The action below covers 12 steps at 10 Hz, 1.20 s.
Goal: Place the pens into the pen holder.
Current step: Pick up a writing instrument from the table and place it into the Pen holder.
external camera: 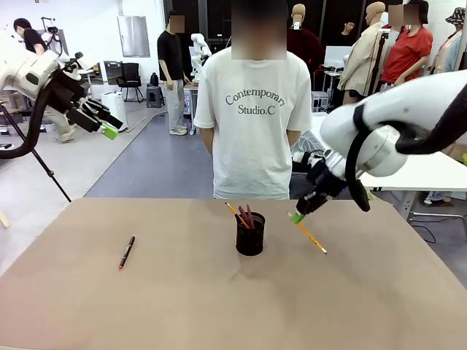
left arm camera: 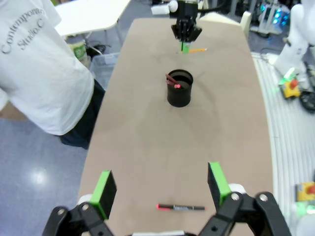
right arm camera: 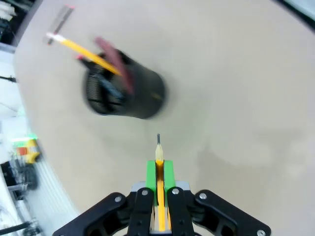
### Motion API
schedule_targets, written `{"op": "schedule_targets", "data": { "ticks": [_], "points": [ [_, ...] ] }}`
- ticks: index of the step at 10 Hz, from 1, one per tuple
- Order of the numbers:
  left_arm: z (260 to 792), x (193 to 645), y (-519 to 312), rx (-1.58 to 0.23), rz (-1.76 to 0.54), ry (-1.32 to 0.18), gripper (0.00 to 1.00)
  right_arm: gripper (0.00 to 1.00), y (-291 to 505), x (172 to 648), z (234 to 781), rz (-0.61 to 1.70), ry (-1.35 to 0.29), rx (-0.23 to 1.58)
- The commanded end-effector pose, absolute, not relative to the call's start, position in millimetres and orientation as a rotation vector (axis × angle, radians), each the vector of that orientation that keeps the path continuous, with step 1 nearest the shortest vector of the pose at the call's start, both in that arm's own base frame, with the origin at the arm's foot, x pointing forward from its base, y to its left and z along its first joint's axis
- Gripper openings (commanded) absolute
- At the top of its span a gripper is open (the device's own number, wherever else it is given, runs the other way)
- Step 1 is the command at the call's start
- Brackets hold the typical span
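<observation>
One pencil [external camera: 314,240] is pinched near its tip in the right gripper [external camera: 296,216], just right of the holder [external camera: 250,237]; the left gripper [left arm camera: 161,187], spread empty, hangs high over the black pen [external camera: 127,252].

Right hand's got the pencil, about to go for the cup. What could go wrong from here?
The pencil in the shut right hand is held near its tip, with the long eraser end sticking out: it may snag or twist in the grip. The pen holder already has pens leaning across its mouth, so the pencil could strike them or the rim and tip it.
</observation>
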State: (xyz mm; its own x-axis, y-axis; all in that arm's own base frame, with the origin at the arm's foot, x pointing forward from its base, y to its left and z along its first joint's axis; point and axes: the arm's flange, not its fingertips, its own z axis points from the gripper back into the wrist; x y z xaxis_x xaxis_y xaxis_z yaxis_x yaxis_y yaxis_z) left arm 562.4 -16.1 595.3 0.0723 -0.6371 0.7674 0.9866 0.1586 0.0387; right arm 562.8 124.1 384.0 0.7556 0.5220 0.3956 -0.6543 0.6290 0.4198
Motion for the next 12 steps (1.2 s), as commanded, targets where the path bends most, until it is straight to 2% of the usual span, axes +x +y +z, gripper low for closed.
{"op": "schedule_targets", "data": {
  "ticks": [1, 3, 5, 6, 8, 9, 10, 12],
  "points": [
    [597.6, 561.9, -16.7, -0.586, -1.33, -0.752, 0.97, 0.0, 104.7, 543.6, 404.8, 0.627, -0.222, 0.803],
    [597.6, 561.9, -16.7, -0.586, -1.33, -0.752, 0.97, 0.0, 101.0, 534.4, 425.1, 0.685, -0.275, 1.005],
    [597.6, 561.9, -16.7, -0.586, -1.33, -0.752, 0.97, 0.0, 90.2, 530.1, 439.4, 0.762, -0.479, 1.109],
    [597.6, 561.9, -16.7, -0.586, -1.33, -0.752, 0.97, 0.0, 89.8, 524.7, 441.7, 0.84, -0.629, 1.096],
    [597.6, 561.9, -16.7, -0.586, -1.33, -0.752, 0.97, 0.0, 91.3, 521.2, 443.2, 0.805, -0.971, 1.048],
    [597.6, 561.9, -16.7, -0.586, -1.33, -0.752, 0.97, 0.0, 90.1, 520.4, 442.4, 0.811, -1.087, 1.02],
    [597.6, 561.9, -16.7, -0.586, -1.33, -0.752, 0.97, 0.0, 96.0, 525.7, 444.1, 0.745, -1.296, 1.042],
    [597.6, 561.9, -16.7, -0.586, -1.33, -0.752, 0.97, 0.0, 90.7, 532.6, 442.5, 0.713, -1.183, 0.994]
  ]
}}
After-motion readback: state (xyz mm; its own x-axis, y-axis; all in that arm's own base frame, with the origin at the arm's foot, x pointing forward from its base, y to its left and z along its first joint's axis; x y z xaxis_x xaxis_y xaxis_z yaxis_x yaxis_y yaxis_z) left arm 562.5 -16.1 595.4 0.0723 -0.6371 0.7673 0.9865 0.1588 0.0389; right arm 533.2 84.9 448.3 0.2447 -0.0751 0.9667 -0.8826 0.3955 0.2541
